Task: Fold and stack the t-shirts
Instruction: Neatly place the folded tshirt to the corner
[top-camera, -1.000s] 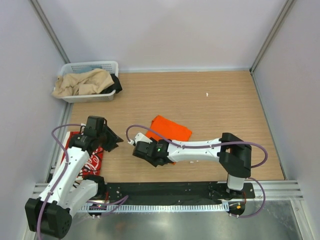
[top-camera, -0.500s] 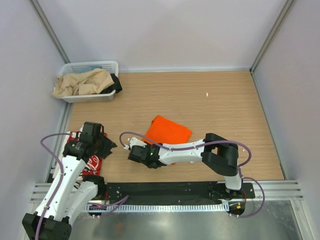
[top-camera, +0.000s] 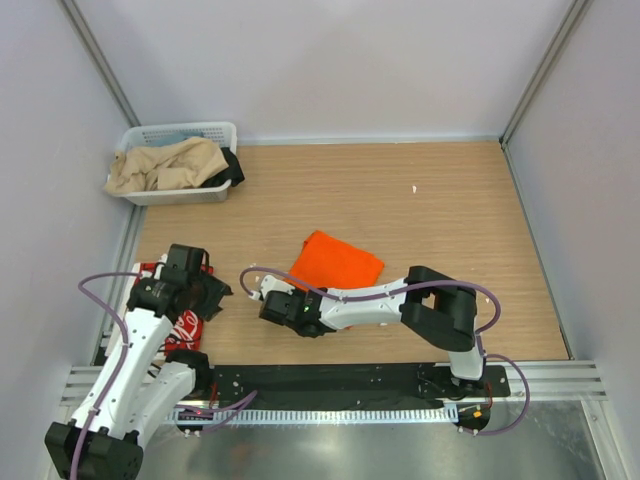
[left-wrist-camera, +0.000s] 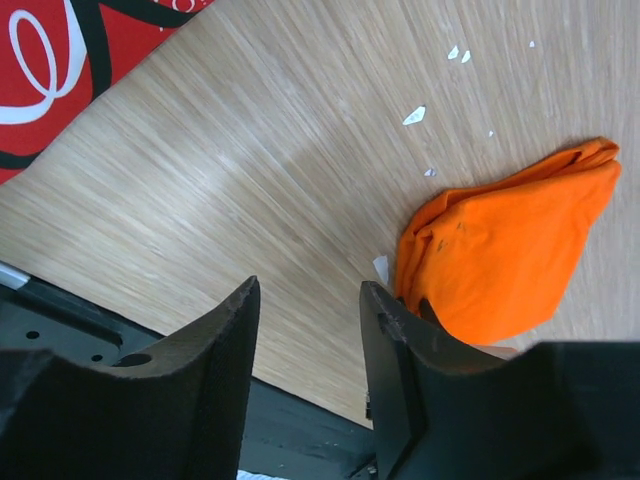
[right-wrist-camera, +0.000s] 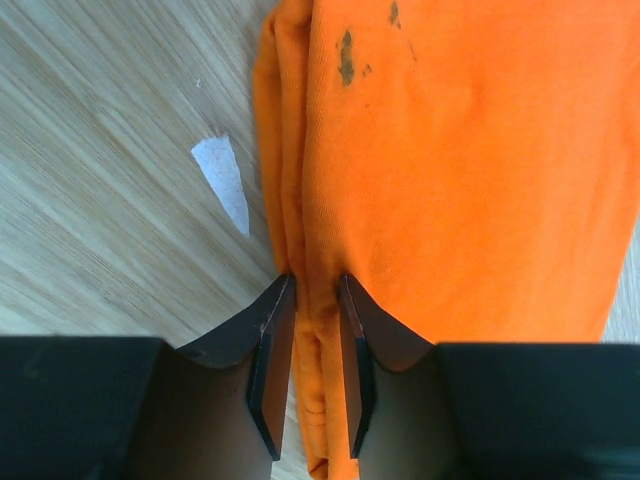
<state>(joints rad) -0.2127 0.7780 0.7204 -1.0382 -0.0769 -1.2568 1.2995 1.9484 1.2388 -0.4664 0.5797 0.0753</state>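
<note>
Orange t-shirt (top-camera: 336, 262), folded at the top view's centre, is soft, light and floppy, so you take its layered left edge, which the right gripper (right-wrist-camera: 315, 300) pinches between narrowed jaws, while the left gripper (left-wrist-camera: 310, 300) stands half-open and empty.

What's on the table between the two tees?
Between red tee and orange tee: bare tabletop with a few white scraps, seen in left wrist view.

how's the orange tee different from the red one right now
The orange t-shirt is plain; the red t-shirt bears white script. The orange t-shirt lies mid-table, its folded edge pinched in the right claw; the red t-shirt lies by the left edge, ungripped. Both rest on the table.
</note>
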